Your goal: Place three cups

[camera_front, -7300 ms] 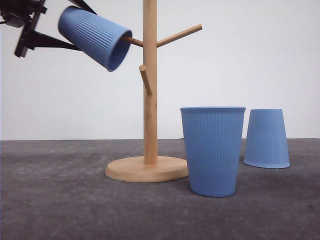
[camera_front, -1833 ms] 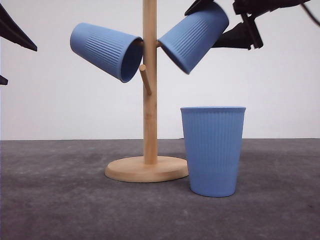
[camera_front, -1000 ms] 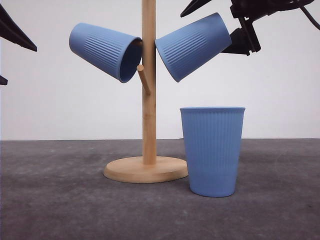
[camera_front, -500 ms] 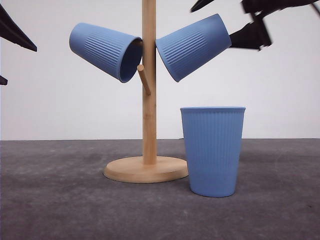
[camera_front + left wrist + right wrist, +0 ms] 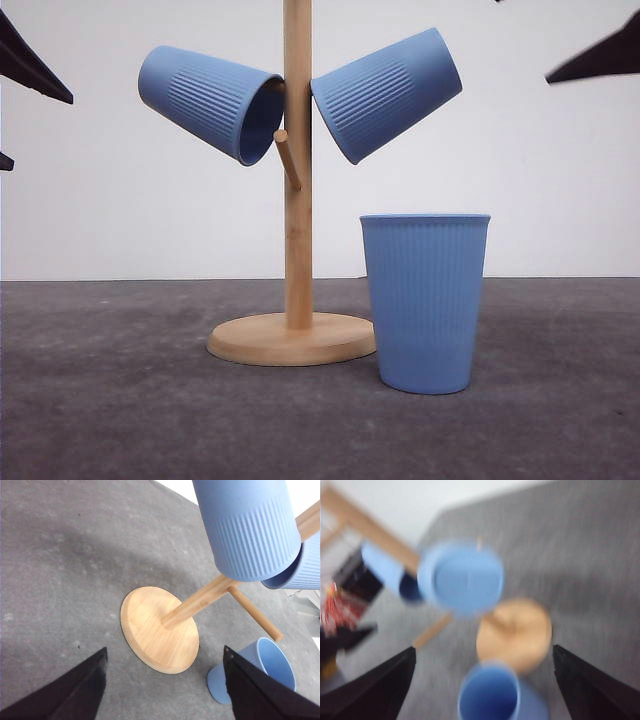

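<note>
Two ribbed light-blue cups hang on the wooden peg stand; the third stands upright at its 4 o'clock. Both jaws are wide and empty.

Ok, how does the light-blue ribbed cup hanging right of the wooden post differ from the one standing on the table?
The hanging light-blue ribbed cup sits tilted on a peg, mouth toward the wooden post; the standing light-blue ribbed cup is upright on the grey table, mouth up, beside the base. Same colour, ribbing and tapered shape.

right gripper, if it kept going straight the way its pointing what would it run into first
Probably the flat base of the cup hanging on the rack's right peg, which sits midway ahead of the open right gripper. The wrist picture is blurred and depth unclear, so it's a guess.
</note>
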